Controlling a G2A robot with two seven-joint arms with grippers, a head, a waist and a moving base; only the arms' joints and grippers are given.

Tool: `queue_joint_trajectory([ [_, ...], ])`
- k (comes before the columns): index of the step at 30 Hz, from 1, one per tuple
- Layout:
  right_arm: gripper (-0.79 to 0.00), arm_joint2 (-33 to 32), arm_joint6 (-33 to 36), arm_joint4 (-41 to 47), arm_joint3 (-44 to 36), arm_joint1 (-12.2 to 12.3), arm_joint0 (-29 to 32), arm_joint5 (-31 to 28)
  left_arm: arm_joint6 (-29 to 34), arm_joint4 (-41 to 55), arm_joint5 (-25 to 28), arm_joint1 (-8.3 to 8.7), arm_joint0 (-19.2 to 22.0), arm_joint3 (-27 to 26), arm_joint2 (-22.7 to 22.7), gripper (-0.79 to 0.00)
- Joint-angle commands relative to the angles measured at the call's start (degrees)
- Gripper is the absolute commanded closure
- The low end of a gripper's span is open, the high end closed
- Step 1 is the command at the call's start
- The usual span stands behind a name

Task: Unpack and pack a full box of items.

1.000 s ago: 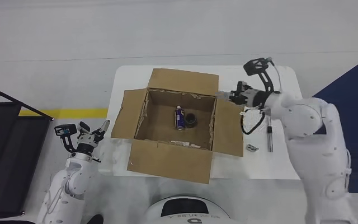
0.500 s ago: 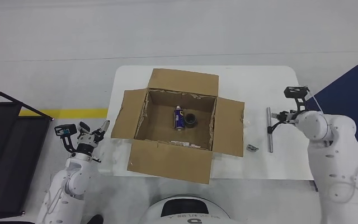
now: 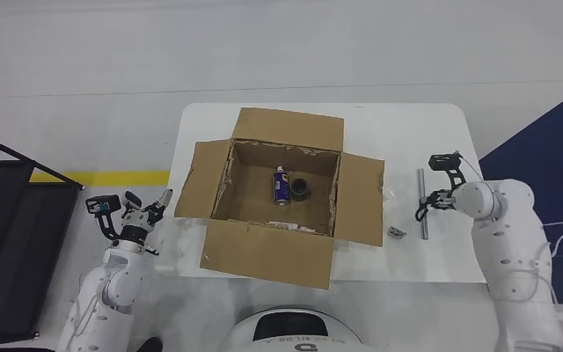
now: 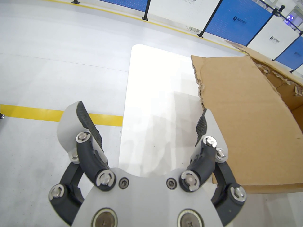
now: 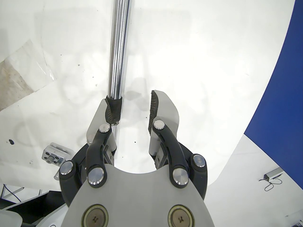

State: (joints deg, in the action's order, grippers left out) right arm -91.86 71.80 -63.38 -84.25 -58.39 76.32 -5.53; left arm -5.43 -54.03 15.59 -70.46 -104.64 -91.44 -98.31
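Right end effector (image 5: 133, 98) low over the right side of the white bench (image 3: 405, 132), pointing along a shiny metal rod (image 5: 119, 38), fingers apart with nothing between them. One ribbed finger pad (image 5: 113, 109) lying over the rod's middle and hiding it; touching or just above, impossible to tell. Right arm bent at the elbow, forearm reaching in from the bench's right edge. Small metal block (image 5: 53, 155) flat on the bench near that end effector, between the rod and the box's right flap.

Left end effector (image 4: 142, 112) held off the bench's left edge, fingers wide apart and empty, aimed along the bench past the box's left flap. Left arm folded close to the body.

Cardboard box (image 3: 286, 128) open at mid-bench, all four flaps spread outward. Inside, on the box floor, a spray can (image 3: 281, 185) lying on its side, and just beside it a dark round part (image 3: 301, 188), too small to identify. From the left wrist, box cut off by the frame edge.
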Motion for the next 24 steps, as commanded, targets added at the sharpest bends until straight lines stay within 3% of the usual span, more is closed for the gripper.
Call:
queue_joint_trajectory([
  [1, -0.289, 0.33, -0.35, 0.51, 0.11, -0.04, -0.15, -0.16, 0.0, 0.0, 0.0, 0.0, 0.0, 0.0, 0.0, -0.785],
  [12, -0.252, -1.72, -0.85, 2.85, -3.42, 0.27, 1.88, 0.23, 0.0, 0.0, 0.0, 0.0, 0.0, 0.0, 0.0, -0.785],
  [20, -0.228, 1.36, -0.71, 1.53, 1.68, 0.09, -0.65, 0.84, 0.0, 0.0, 0.0, 0.0, 0.0, 0.0, 0.0, -0.785],
  [24, -0.16, 2.6, -0.85, 0.94, 4.01, 0.0, -2.34, 1.01, 0.0, 0.0, 0.0, 0.0, 0.0, 0.0, 0.0, -0.785],
])
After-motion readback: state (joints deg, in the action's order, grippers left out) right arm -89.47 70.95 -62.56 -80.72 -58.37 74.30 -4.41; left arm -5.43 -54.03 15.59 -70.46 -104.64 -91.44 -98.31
